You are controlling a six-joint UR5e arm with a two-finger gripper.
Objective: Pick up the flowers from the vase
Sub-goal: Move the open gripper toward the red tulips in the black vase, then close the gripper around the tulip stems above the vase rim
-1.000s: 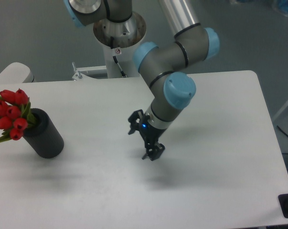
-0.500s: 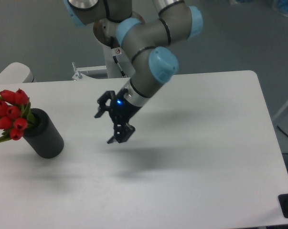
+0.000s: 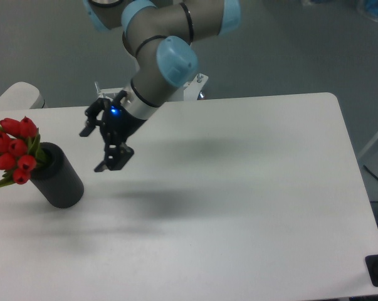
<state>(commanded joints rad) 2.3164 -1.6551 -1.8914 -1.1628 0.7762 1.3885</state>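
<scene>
While the flowers sit in the vase near the desk's left edge, the claw hangs above the desk just right of them, fingers spread apart and empty.

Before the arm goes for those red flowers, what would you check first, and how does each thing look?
1. Gripper open: ok, fingers spread.
2. Gripper empty: ok.
3. Flowers in the vase: ok, buds lean out to the left.
4. Vase upright on the table: ok.
5. Path between gripper and flowers free: ok, only bare tabletop shows.
6. Gripper lined up with the stems: not ok, it hangs to the right of the vase.
</scene>
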